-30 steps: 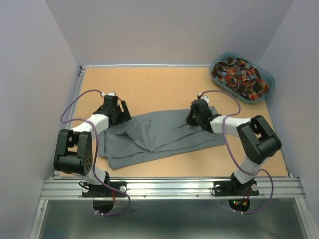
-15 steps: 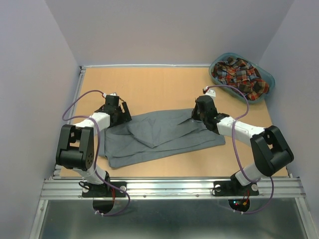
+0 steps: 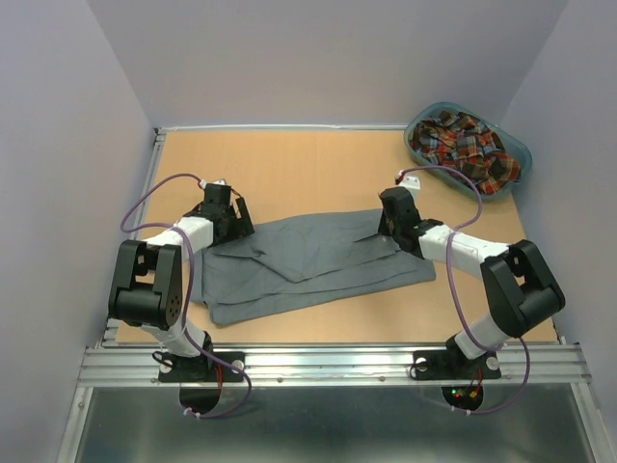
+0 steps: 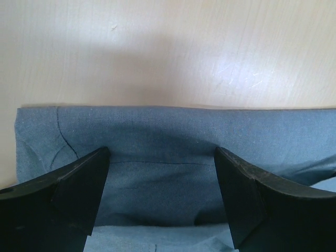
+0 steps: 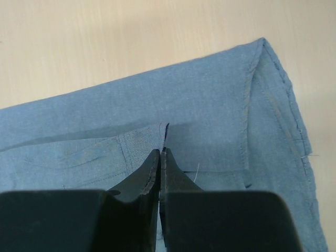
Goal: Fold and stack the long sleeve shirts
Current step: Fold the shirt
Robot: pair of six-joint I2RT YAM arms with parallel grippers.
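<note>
Top view: grey shirt (image 3: 308,260) lies spread and rumpled across the middle of the wooden worktop (image 3: 308,174), long axis running left to right. One layer is folded over near its centre into a broad pointed flap. The lower left part sits nearest the arm bases.

Left pincer (image 3: 229,220) is at the shirt's far left corner, low over the cloth. Left wrist view: its fingers (image 4: 68,194) are spread wide, and the grey cloth (image 4: 163,142) lies flat between them, gripped by neither. A straight folded edge of the shirt runs across just beyond the tips, with bare worktop past it.

Right pincer (image 3: 390,220) is at the shirt's far right corner. Right wrist view: its jaws are pressed together at the tips (image 5: 160,153), pinching a thin raised ridge of the grey fabric (image 5: 199,100). A seamed corner of the shirt lies to the right of the tips, with a stitched band to their left.

Plaid shirt (image 3: 465,145), red, navy and yellow, is bunched inside the teal oval basket (image 3: 526,154) at the far right corner of the worktop, well apart from the grey shirt and both arms.
</note>
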